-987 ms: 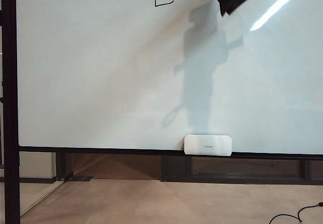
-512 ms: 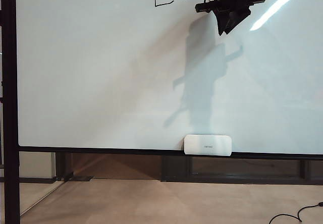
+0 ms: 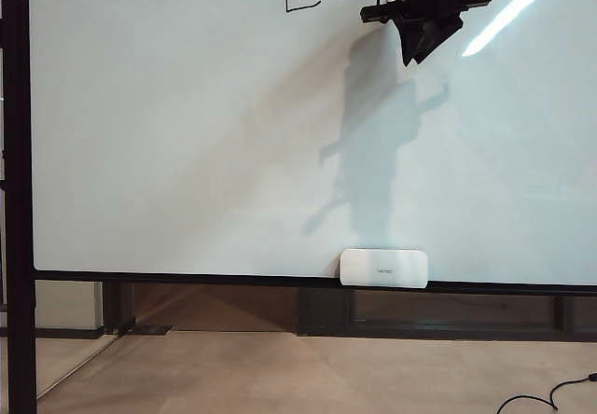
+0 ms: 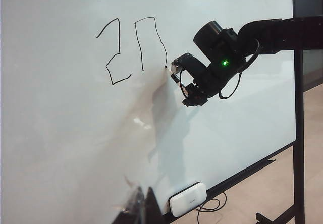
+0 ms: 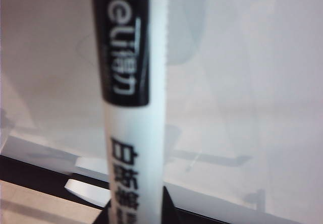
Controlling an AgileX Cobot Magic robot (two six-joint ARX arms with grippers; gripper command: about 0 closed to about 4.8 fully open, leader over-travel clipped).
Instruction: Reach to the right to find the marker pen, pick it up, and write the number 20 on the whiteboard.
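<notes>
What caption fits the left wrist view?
Right gripper holds the pen tip at the unfinished 0 of "20" on the whiteboard.

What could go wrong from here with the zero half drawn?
The right gripper holds the slim white marker pen at the open lower end of the black-line number 20 on the glossy white whiteboard. The zero's bottom stroke may miss the left stroke's end, leaving a gap. The pen could slip in the grip.
</notes>
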